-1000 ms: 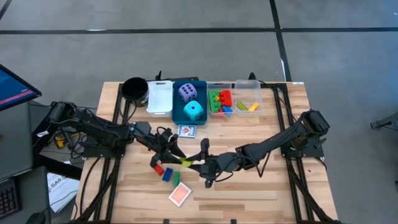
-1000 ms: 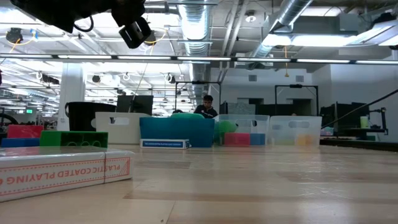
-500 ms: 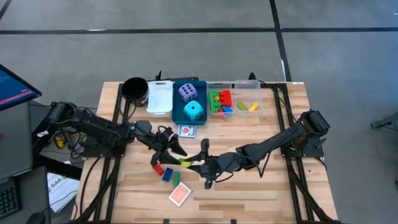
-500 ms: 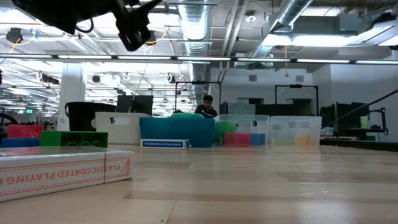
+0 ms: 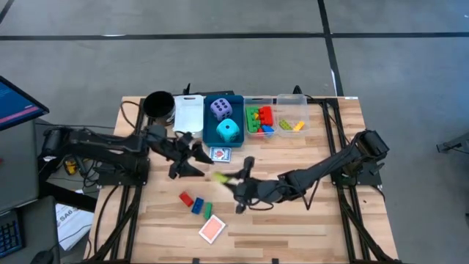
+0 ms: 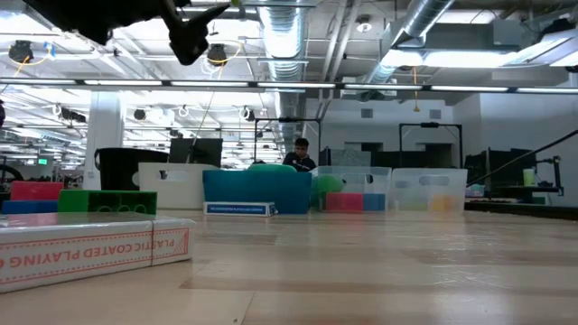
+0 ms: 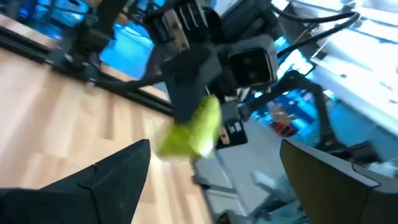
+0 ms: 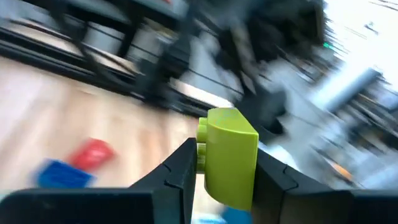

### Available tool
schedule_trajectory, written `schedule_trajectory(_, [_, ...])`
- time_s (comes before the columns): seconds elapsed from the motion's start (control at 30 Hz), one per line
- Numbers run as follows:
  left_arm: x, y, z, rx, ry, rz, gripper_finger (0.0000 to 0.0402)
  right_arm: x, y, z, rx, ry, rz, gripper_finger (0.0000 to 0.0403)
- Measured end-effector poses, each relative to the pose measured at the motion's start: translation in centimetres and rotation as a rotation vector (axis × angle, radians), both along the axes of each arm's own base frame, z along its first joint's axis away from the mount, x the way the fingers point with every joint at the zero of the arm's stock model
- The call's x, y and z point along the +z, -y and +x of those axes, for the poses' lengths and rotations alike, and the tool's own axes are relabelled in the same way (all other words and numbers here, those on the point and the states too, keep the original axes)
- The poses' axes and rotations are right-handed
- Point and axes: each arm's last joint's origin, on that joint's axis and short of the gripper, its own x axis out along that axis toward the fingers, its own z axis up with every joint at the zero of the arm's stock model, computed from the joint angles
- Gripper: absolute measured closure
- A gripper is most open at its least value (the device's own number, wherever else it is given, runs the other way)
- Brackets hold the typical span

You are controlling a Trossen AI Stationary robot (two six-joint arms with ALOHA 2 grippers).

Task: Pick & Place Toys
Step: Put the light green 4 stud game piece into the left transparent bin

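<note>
The right tool (image 5: 229, 180) is clamped on a yellow-green brick (image 8: 229, 158), lifted off the tabletop (image 5: 322, 220) near its center; in the high view the brick (image 5: 219, 177) shows only as a small blurred sliver at the fingertips. The left tool (image 5: 196, 160) sits at about 10 o'clock from the brick, fingers spread wide and gripping nothing; the left wrist view shows its dark fingers (image 7: 93, 186) apart with the brick (image 7: 193, 130) beyond them, smeared by blur. Loose on the tabletop at roughly 7 o'clock from center: a red brick (image 5: 187, 198), a blue brick (image 5: 197, 204), a green brick (image 5: 207, 210) partly overlapping, and a red-backed card pack (image 5: 212, 229) nearer the front edge. Another card pack (image 5: 220, 154) lies just in front of the blue bin (image 5: 207, 130), which holds the purple die (image 5: 220, 109) and cyan die (image 5: 229, 130). Clear bins (image 5: 292, 99) at 12 to 1 o'clock hold mixed bricks, individual pieces hard to separate. The low view catches only part of a dark arm at the upper edge; which arm cannot be told. A person sits far behind, small.
</note>
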Motion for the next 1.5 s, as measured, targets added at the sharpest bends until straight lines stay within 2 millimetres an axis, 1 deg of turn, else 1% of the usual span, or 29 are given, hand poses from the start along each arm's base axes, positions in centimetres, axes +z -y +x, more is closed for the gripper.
schedule_trajectory(0.1, [0.1,-0.7,-1.1,0.033,-0.019,0.065,0.0050,0.1,1.0,-0.5,-0.157,-0.018,-0.005,0.0302])
schedule_trajectory(0.2, [0.3,-1.4,-1.9,0.071,-0.026,0.106,0.0050,0.1,2.7,-1.4,-0.299,-0.048,0.048,0.0301])
schedule_trajectory(0.33, [0.6,-2.1,-2.4,0.117,-0.008,0.149,0.0049,0.9,6.1,-3.3,-0.487,-0.067,0.161,0.0301])
schedule_trajectory(0.5, [0.5,-2.6,-2.4,0.141,-0.007,0.158,0.0051,2.0,10.9,-6.7,-0.735,-0.114,0.249,0.0301])
schedule_trajectory(0.6, [0.2,-2.6,-2.2,0.141,-0.026,0.157,0.0054,2.4,13.9,-9.1,-0.898,-0.144,0.273,0.0301])
schedule_trajectory(0.7, [0.1,-2.6,-2.1,0.138,-0.031,0.157,0.0054,2.6,16.2,-10.7,-1.026,-0.152,0.292,0.0300])
schedule_trajectory(0.8, [-0.1,-2.6,-1.9,0.137,-0.047,0.155,0.0054,2.4,18.2,-11.3,-1.090,-0.167,0.316,0.0300])
schedule_trajectory(0.9, [-0.5,-2.7,-1.6,0.134,-0.069,0.151,0.0054,2.0,20.2,-11.3,-1.144,-0.205,0.316,0.0300])
schedule_trajectory(1.03, [-1.1,-2.8,-1.1,0.133,-0.104,0.136,0.0055,0.7,23.2,-11.2,-1.217,-0.321,0.307,0.0300])
schedule_trajectory(1.13, [-1.5,-2.9,-0.7,0.133,-0.134,0.114,0.0055,-0.4,25.7,-11.3,-1.257,-0.407,0.352,0.0300])
schedule_trajectory(1.23, [-1.9,-2.9,-0.4,0.132,-0.156,0.108,0.0055,-1.7,28.3,-11.3,-1.258,-0.487,0.410,0.0300])
schedule_trajectory(1.33, [-2.2,-3.0,-0.3,0.132,-0.172,0.096,0.0055,-2.6,30.6,-11.2,-1.205,-0.519,0.512,0.0300])
schedule_trajectory(1.43, [-2.2,-3.0,-0.2,0.134,-0.177,0.079,0.0055,-3.5,32.1,-11.1,-1.159,-0.536,0.602,0.0300])
schedule_trajectory(1.5, [-2.2,-3.0,-0.2,0.134,-0.178,0.079,0.0055,-4.0,32.7,-11.3,-1.162,-0.557,0.629,0.0300])
